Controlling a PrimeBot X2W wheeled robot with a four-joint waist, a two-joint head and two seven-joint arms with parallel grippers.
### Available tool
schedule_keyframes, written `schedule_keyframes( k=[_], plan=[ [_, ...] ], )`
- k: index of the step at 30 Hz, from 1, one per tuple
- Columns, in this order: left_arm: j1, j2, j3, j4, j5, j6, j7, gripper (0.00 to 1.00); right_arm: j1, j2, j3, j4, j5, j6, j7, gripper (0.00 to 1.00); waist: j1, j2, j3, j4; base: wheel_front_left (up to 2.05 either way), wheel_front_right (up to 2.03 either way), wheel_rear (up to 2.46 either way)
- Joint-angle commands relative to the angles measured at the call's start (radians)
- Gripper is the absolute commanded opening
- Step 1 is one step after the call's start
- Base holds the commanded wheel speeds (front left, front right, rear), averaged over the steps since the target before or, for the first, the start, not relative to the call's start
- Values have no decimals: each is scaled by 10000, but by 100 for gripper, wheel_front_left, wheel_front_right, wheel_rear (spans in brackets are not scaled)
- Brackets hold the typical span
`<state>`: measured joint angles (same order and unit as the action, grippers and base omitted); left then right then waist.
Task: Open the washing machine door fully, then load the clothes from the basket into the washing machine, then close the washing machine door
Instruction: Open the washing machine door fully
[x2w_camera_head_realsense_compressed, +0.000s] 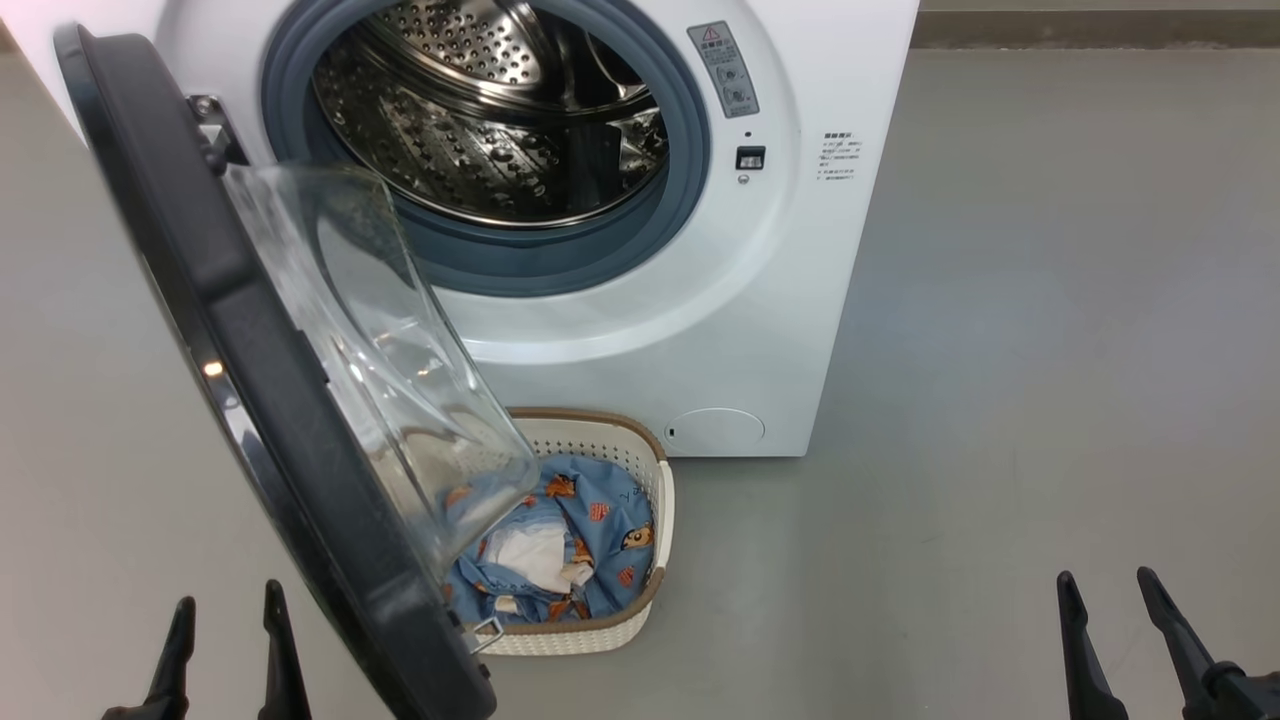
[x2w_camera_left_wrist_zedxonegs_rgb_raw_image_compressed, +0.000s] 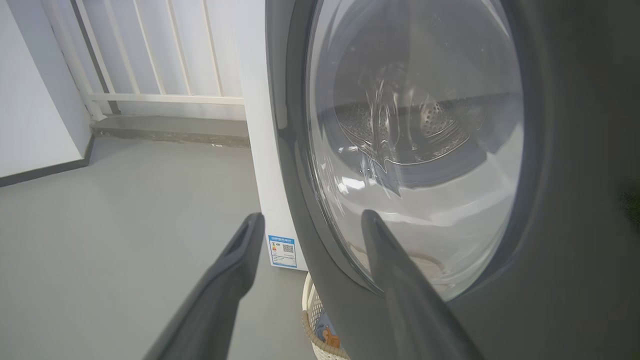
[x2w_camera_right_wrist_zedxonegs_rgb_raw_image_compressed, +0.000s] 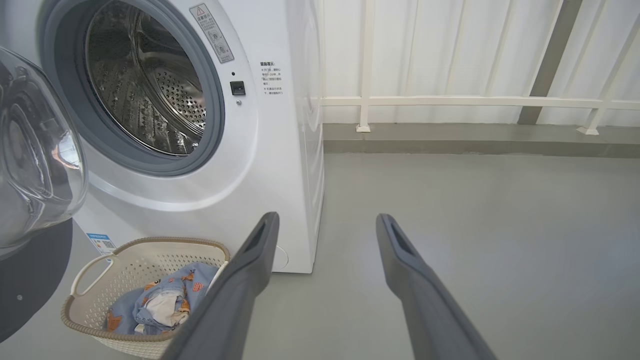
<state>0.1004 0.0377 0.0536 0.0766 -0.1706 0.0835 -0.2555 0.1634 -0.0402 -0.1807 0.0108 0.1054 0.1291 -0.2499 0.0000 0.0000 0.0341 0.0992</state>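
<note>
The white washing machine (x2w_camera_head_realsense_compressed: 760, 300) stands ahead with its steel drum (x2w_camera_head_realsense_compressed: 500, 110) showing. Its black round door (x2w_camera_head_realsense_compressed: 230, 330) is swung out toward me on the left, the clear glass bowl (x2w_camera_head_realsense_compressed: 380, 350) bulging over the basket (x2w_camera_head_realsense_compressed: 655, 500). The blue printed clothes (x2w_camera_head_realsense_compressed: 590, 540) lie bundled in that cream basket on the floor. My left gripper (x2w_camera_head_realsense_compressed: 228, 605) is open at the lower left, just outside the door; in the left wrist view its fingertips (x2w_camera_left_wrist_zedxonegs_rgb_raw_image_compressed: 250, 230) frame the door's rim (x2w_camera_left_wrist_zedxonegs_rgb_raw_image_compressed: 295, 200). My right gripper (x2w_camera_head_realsense_compressed: 1108, 590) stands open at the lower right, empty, right of the basket (x2w_camera_right_wrist_zedxonegs_rgb_raw_image_compressed: 125, 260) and clothes (x2w_camera_right_wrist_zedxonegs_rgb_raw_image_compressed: 160, 300).
Grey floor (x2w_camera_head_realsense_compressed: 1050, 350) spreads to the right of the machine. A white railing (x2w_camera_right_wrist_zedxonegs_rgb_raw_image_compressed: 475, 100) on a low kerb runs behind. A white wall (x2w_camera_left_wrist_zedxonegs_rgb_raw_image_compressed: 35, 100) sits beyond the machine's left side. A blue label (x2w_camera_left_wrist_zedxonegs_rgb_raw_image_compressed: 282, 250) sticks low on the machine's front.
</note>
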Motion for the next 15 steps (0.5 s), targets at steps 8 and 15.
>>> schedule_keyframes(
  k=[8,15],
  plan=[
    [-225,125,231,-187,2,-100,-63,0,-198,-103,194,-223,-54,16,-118,100,0,0,74,43,0,0,0],
    [-354,125,459,-232,-380,100,-63,0,-216,-102,164,-335,-31,16,-118,100,0,0,142,59,0,0,0]
  ],
)
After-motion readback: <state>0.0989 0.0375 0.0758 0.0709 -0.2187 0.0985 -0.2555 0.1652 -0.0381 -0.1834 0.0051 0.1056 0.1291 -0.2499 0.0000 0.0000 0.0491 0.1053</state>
